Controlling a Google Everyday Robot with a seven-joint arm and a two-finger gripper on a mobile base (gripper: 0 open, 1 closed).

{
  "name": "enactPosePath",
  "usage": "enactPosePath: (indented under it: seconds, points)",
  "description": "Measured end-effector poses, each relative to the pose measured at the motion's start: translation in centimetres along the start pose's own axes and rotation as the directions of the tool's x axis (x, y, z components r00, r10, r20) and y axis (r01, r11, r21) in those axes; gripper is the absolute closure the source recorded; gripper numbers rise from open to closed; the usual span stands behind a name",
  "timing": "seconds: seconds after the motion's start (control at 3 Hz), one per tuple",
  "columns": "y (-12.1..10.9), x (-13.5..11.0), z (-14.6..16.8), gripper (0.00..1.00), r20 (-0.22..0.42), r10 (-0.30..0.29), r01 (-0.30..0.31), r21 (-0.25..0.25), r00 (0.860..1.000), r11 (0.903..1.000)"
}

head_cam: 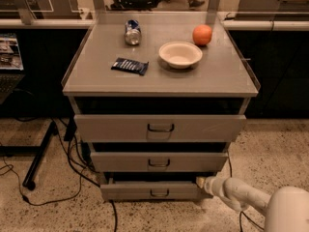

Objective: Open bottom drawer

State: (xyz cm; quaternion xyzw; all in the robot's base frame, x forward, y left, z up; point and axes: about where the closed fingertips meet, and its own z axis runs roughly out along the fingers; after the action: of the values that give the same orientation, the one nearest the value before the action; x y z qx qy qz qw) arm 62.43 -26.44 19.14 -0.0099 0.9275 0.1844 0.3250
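Note:
The bottom drawer [145,191] is the narrowest grey front, lowest in the grey cabinet, with a small dark loop handle [159,193]. It stands pulled out a little, with a dark gap above its front. My gripper [202,182] is at the drawer's upper right corner, touching its front edge, on the end of my white arm [251,197] that comes in from the lower right. The middle drawer [158,161] and the top drawer [160,127] sit above it, each stepped slightly forward.
On the cabinet top [96,76] lie a crushed can [132,32], a dark snack packet [129,65], a white bowl [180,54] and an orange [202,34]. Black cables [72,163] and a stand leg [38,153] lie on the speckled floor at left.

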Motion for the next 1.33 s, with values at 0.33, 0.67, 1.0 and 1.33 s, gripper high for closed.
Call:
enactPosePath:
  seconds: [0.33, 0.67, 1.0, 1.33]
  points:
    - [-0.9, 1.2, -1.4, 1.0, -0.052, -0.003, -0.001, -0.075, 0.999, 0.9972]
    - [-1.0, 2.2, -2.4, 1.0, -0.107, -0.019, 0.001, -0.163, 0.994, 0.9866]
    - [-1.0, 2.2, -2.4, 1.0, -0.107, -0.019, 0.001, -0.163, 0.994, 0.9866]
    - [-0.4, 2.5, -1.9, 1.0, -0.13, -0.04, 0.018, -0.168, 0.991, 0.9856]
